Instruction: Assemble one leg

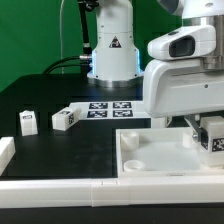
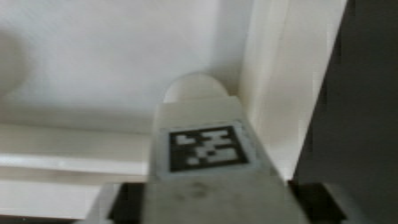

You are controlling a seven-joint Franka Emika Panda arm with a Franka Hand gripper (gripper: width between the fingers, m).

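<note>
loose legs [image 1: 27,122] [image 1: 64,119]: 2 on table [image 1: 70,155] | end effector [image 1: 212,140]: clamped on third leg [image 2: 205,120] | tray [image 1: 150,152]: 1

Leg [image 2: 205,125] dead centre, its tag [image 2: 206,148] square to the camera, rounded end pointing away. Dark fingers [image 2: 123,206] clamp it on both flanks. Behind the leg sits the white tray [image 2: 71,135], its raised wall just beside the leg, with black worktop [image 2: 361,90] past that wall.
</note>
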